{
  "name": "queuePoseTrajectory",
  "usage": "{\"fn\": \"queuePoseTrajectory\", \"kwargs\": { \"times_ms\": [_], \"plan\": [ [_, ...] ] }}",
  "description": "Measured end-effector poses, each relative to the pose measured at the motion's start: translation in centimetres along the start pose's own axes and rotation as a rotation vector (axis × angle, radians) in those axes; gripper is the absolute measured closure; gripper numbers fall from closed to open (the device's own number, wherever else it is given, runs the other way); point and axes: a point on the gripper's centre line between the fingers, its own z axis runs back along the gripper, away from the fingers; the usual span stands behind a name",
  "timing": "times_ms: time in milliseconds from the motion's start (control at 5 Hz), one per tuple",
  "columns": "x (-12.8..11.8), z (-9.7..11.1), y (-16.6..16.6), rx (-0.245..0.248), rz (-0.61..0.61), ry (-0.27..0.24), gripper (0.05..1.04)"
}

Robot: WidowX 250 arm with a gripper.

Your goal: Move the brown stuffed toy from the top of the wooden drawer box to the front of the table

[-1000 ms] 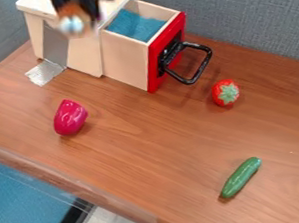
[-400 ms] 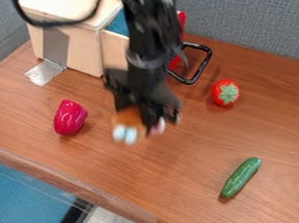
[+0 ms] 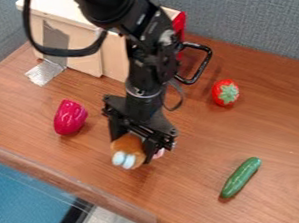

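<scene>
The gripper [image 3: 134, 146] hangs over the middle of the wooden table, shut on an orange-brown plush toy [image 3: 129, 148] with pale blue and white round parts at its lower side. A bit of pink shows at the toy's right. To the left of the gripper lies a magenta pepper [image 3: 70, 117]. A red strawberry [image 3: 225, 93] with a green top is to the right, and a green cucumber [image 3: 240, 177] lies at the lower right. Whether the toy touches the table I cannot tell.
Behind the arm stands a wooden box [image 3: 83, 55] with its red-fronted drawer pulled out; the black handle [image 3: 204, 63] juts to the right. A silver tape patch [image 3: 45, 72] is at its foot. The table's front edge [image 3: 72, 181] runs along the lower left.
From above the box at the upper left, the gripper has come forward and down over the table with the plush toy. The pepper, strawberry and cucumber have not moved.
</scene>
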Motion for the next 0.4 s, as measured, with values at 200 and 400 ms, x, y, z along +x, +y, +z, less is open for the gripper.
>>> {"fn": "queuePoseTrajectory", "kwargs": {
  "times_ms": [200,400],
  "plan": [
    [-0.2,0.9,0.3,-0.066,0.038,-0.029,0.073],
    [0.1,3.8,0.3,-0.108,0.042,-0.103,0.078]
  ]
}}
